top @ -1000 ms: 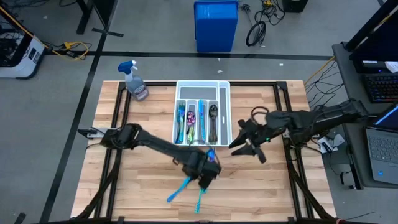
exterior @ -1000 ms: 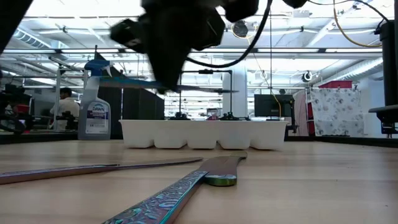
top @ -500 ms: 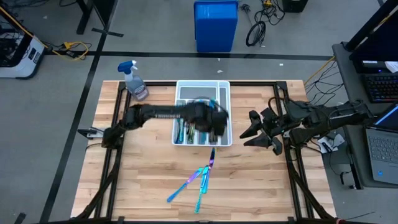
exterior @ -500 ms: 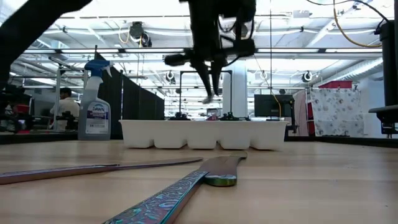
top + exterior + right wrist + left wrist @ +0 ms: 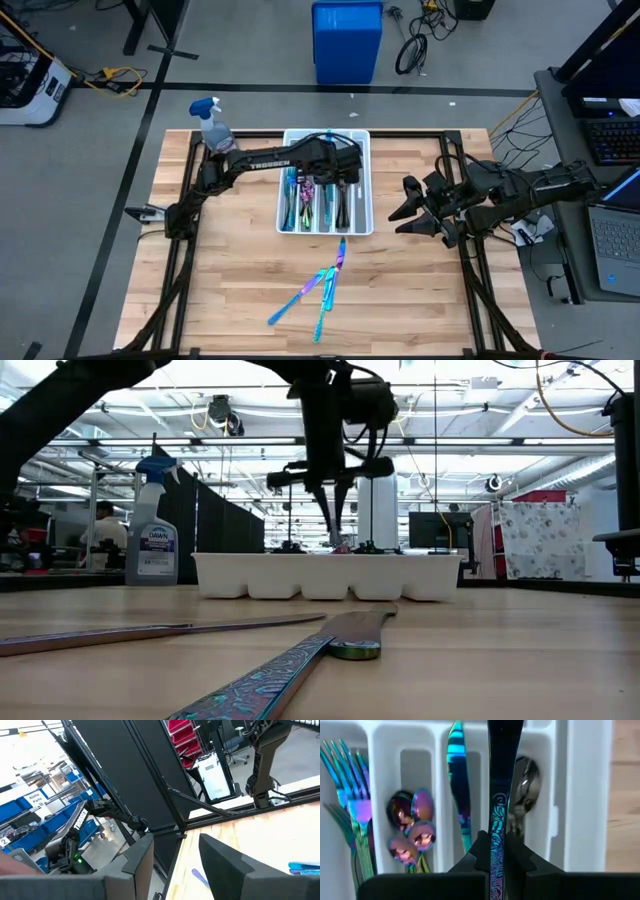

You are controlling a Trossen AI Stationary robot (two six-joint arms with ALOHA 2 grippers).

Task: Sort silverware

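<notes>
My left end effector (image 5: 497, 862) pinches a knife (image 5: 500, 795) over the tray (image 5: 363, 190). I should line it up with the knife slot, then lower gently. My right end effector (image 5: 425, 215) waits, spread.

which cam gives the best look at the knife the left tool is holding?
Left wrist view: the knife stands clamped in the left tool over the white tray, engraved handle plain. High view: arm hides it. Low view: only a thin sliver above the tray. Right wrist view: not visible.
</notes>
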